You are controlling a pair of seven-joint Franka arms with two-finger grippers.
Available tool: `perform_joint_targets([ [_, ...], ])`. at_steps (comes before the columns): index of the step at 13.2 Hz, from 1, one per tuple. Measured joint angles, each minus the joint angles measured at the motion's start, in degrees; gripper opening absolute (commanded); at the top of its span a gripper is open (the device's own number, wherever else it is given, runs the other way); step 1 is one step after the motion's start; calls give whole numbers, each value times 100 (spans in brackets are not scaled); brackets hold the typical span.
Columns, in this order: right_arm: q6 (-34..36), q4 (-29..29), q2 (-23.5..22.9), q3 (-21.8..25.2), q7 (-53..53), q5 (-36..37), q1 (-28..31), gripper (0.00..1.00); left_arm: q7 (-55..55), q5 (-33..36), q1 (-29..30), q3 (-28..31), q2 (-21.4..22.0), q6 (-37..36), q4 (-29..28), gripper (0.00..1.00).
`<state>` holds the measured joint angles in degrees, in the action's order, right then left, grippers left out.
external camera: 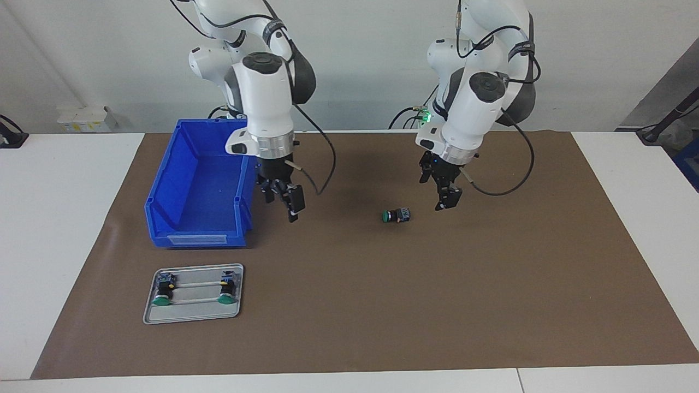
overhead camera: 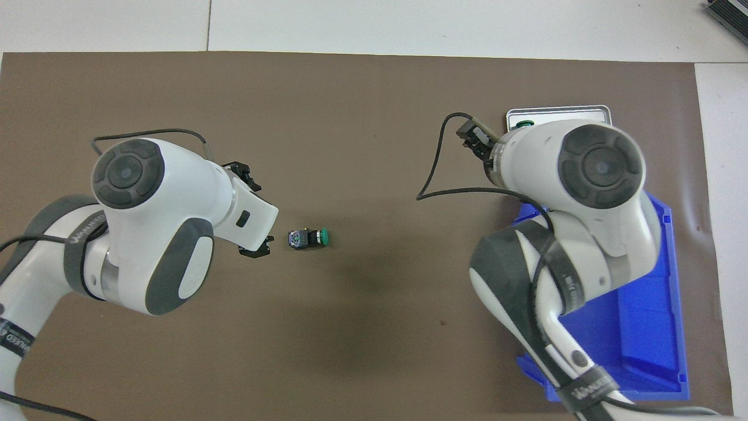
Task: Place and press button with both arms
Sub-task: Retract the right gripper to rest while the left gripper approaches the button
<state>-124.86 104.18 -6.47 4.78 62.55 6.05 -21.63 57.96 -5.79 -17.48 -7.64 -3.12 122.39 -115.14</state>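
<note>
- Lying on its side on the brown mat [external camera: 382,305], the button [external camera: 396,215] shows a round green cap, a short black body and a blue-grey base, the cap pointing toward the right arm's end of the table.
- It sits out in the open around the middle of the mat, touching nothing.
- Left gripper [external camera: 445,199] hangs over the mat just beside the button, on the side toward the left arm's end of the table, fingers spread and holding nothing; it is apart from the button, with no contact.
- From overhead, that same left gripper [overhead camera: 257,248] has its tips close to the button's [overhead camera: 308,237] blue-grey base end.
- Right gripper [external camera: 286,204] is up over the mat beside the blue bin [external camera: 199,185], well apart from the button, jaws released and empty.
- The blue bin stands at the right arm's end of the mat, and it looks empty inside.
- Farther from the robots than the bin lies a grey metal tray [external camera: 194,295] carrying two more green-capped buttons on its rails.
- Between the two grippers there is a wide stretch of bare mat, and plenty more bare mat farther from the robots than the button.
- The mat's edges meet the white table [external camera: 54,218] at both ends, well away from the button.
</note>
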Motion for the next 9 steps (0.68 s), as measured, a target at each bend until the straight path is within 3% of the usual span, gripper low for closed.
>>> perform_joint_targets([
  [5,913,-39,428,14,-3297,-517,1380,100,65,-1,-446,0,-184,510,-389,100],
  [9,2278,-645,732,23,-4703,-528,1853,100,30,-218,-574,1,-700,1192,-465,99],
])
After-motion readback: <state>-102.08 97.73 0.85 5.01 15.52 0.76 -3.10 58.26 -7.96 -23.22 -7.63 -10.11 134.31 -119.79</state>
